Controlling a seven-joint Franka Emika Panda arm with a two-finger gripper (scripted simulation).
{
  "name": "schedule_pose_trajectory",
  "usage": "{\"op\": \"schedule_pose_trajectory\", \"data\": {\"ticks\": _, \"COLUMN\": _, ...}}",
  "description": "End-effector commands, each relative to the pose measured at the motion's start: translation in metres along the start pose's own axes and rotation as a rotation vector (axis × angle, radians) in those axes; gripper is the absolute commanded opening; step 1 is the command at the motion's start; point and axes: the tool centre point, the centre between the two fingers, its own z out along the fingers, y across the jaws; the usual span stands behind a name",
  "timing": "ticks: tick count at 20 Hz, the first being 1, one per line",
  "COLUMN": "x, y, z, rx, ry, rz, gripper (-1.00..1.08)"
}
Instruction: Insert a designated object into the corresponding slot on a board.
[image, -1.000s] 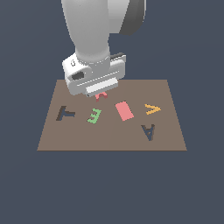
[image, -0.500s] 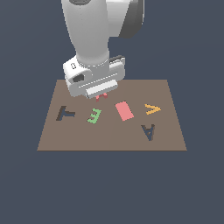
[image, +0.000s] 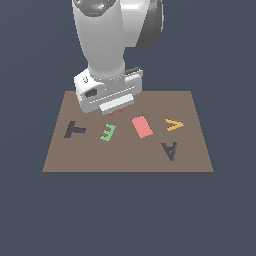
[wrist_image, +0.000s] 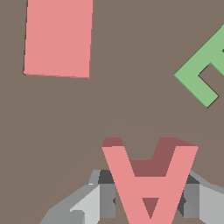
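Slightly raised fingers (wrist_image: 148, 197) clamped around A block (wrist_image: 148, 183).

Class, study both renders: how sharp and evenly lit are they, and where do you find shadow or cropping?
Exterior view: flat, even light, no glare or blur, hardly any cast shadow on the board. Wrist view: crisp edges, thin dark shadow along the green E and the plain rectangle; the A block and the gripper are cropped by the frame edge.
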Motion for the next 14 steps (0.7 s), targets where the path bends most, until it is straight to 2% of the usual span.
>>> {"op": "schedule_pose_trajectory", "data": {"ticks": 1, "x": 0.0002, "y": -0.0002, "z": 0.0004, "rx": 0.000, "ry": 0.000, "rz": 0.000, "gripper": -1.00}}
{"op": "schedule_pose_trajectory", "data": {"ticks": 14, "x": 0.0024, "y": 0.0035, "z": -0.0002, "rx": 0.000, "ry": 0.000, "rz": -0.034, "gripper": -1.00}}
